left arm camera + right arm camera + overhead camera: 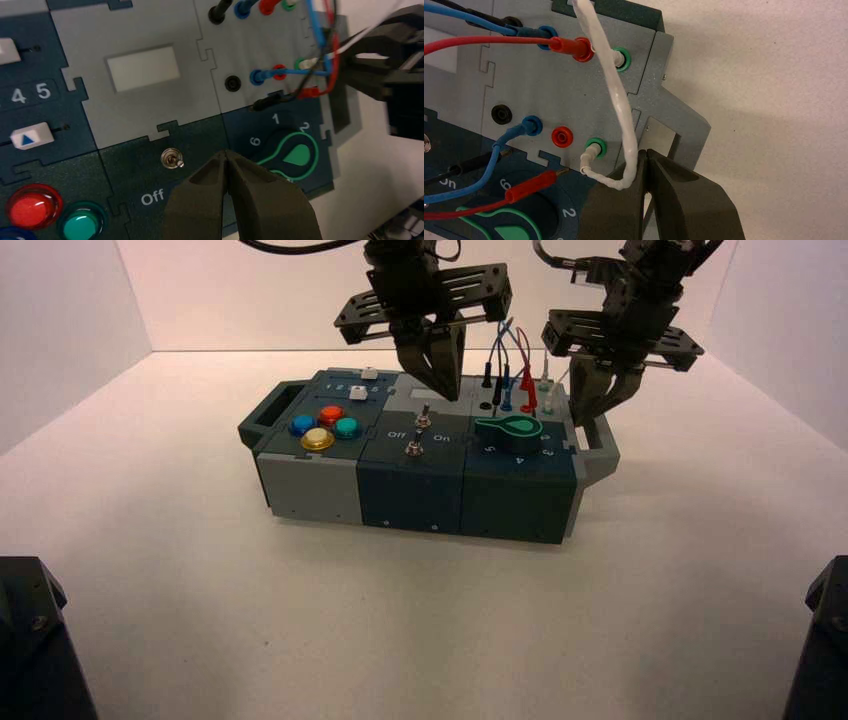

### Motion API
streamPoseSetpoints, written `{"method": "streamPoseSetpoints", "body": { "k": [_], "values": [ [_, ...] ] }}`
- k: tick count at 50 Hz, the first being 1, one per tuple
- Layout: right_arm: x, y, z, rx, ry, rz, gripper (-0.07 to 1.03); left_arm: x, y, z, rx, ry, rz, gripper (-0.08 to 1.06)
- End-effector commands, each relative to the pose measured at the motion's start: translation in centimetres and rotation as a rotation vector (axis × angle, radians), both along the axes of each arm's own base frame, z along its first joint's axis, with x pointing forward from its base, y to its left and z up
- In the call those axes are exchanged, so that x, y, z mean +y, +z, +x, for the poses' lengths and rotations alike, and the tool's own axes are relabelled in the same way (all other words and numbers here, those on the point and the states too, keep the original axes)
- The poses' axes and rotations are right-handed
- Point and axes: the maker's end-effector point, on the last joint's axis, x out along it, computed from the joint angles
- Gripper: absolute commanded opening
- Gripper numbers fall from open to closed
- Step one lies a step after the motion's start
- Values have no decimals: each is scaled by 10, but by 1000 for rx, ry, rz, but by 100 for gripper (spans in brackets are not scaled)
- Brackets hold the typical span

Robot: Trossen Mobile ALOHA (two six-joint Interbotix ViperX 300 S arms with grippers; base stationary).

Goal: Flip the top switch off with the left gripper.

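The top switch (pixel 171 159), a tiny silver toggle in a silvery collar, stands on the box's dark middle panel (pixel 413 475), on the farther side of the "Off" lettering. Its lever tip leans away from "Off", toward my left gripper. In the high view this switch (pixel 424 420) is the farther of two toggles. My left gripper (pixel 227 152) is shut with nothing in it. Its tips hover a short gap from the switch on the green knob's side, without touching it, and the high view shows the left gripper (pixel 449 394) above the panel's back.
My right gripper (pixel 644 151) is shut at the box's right end, with a white wire (pixel 620 107) draped against one finger. The green knob (pixel 510 427), the plugged wires (pixel 515 370), the coloured buttons (pixel 324 426) and a second toggle (pixel 413 448) crowd the box top.
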Motion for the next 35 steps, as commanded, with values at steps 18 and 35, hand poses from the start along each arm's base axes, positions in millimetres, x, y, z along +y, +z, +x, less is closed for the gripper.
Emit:
{"method": "streamPoseSetpoints", "body": {
  "k": [18, 35],
  "values": [
    [-1, -17, -6, 40, 26, -22, -2, -12, -2, 10, 3, 28, -16, -3],
    [-1, -19, -6, 46, 26, -23, -2, -9, -3, 12, 3, 34, -11, -3]
  ]
}}
